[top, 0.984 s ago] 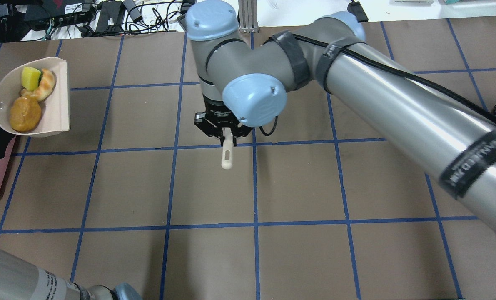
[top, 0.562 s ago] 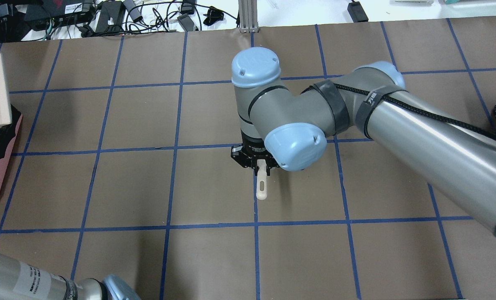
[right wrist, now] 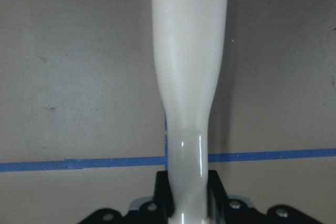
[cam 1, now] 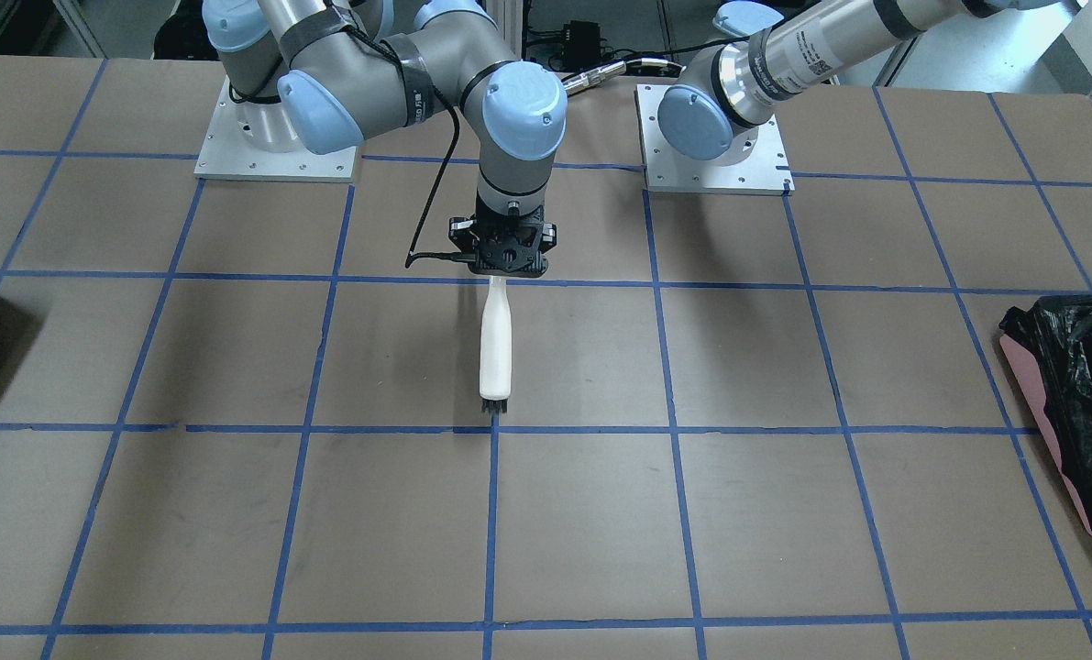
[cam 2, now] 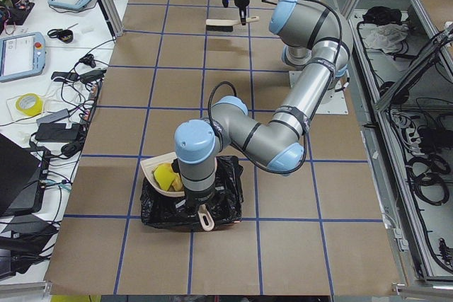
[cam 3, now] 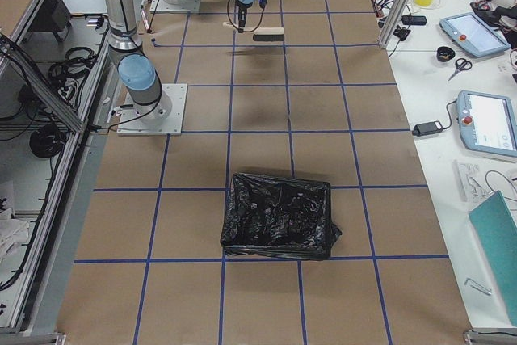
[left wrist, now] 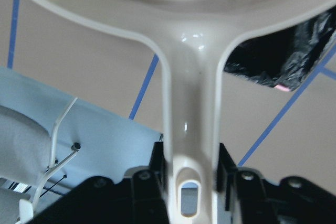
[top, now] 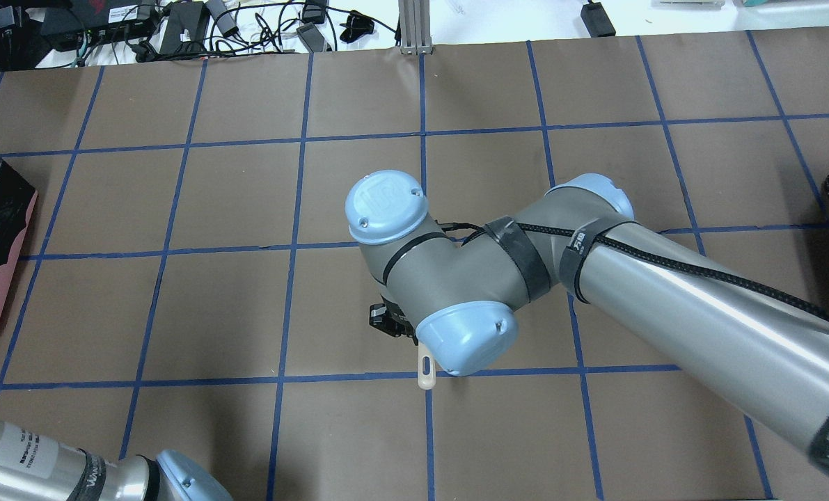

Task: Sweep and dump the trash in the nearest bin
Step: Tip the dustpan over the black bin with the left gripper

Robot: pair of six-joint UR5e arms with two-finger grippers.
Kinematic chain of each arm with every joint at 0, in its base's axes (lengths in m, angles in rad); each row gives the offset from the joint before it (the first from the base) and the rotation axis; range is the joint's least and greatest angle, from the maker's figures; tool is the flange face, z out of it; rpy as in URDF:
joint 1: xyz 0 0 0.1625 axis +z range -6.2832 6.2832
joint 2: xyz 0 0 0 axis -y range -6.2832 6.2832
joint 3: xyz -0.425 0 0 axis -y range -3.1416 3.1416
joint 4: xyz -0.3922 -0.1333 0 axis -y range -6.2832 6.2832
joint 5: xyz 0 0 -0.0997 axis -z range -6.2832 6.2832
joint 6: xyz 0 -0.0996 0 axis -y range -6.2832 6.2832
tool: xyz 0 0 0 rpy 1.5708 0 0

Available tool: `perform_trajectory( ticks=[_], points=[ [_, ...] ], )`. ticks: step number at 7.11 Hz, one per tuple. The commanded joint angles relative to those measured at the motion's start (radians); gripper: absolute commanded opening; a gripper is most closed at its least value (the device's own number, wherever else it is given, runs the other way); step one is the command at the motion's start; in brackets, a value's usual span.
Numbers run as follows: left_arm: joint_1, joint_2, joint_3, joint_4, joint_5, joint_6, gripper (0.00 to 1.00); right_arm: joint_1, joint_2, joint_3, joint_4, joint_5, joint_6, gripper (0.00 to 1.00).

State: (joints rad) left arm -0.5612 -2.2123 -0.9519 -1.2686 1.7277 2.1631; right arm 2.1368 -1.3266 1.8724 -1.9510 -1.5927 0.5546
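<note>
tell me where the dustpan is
In the exterior left view, the dustpan hangs over the bin at the near end, held by the left gripper.

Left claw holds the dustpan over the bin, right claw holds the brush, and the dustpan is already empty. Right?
Not empty: the exterior left view shows trash in the dustpan. The left claw does hold it over the bin, and the right claw holds the brush.

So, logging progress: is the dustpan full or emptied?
Full: yellow trash sits in the dustpan, held at the bin by the left tool.
</note>
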Motion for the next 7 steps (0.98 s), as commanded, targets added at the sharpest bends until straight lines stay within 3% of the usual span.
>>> perform_trajectory(
  ticks=[1,2,4,6,7],
  points=[
    [0.0,-0.059,0.003,0.168,0.007,0.023,0.0,0.028,0.0,0.008,0.001,-0.032,-0.002,0.0],
    [-0.008,-0.058,-0.02,0.214,0.016,0.047,0.0,0.031,0.0,0.031,0.001,-0.03,0.001,0.0],
    [-0.028,-0.046,-0.114,0.471,0.032,0.128,0.0,0.032,0.0,0.066,0.0,-0.026,0.001,0.0],
    [-0.08,-0.03,-0.187,0.663,0.13,0.303,0.0,0.05,-0.016,0.054,-0.003,-0.018,0.015,0.0],
    [-0.082,-0.024,-0.221,0.743,0.13,0.357,0.0,0.07,-0.014,0.056,-0.002,-0.013,0.018,0.0]
  ],
)
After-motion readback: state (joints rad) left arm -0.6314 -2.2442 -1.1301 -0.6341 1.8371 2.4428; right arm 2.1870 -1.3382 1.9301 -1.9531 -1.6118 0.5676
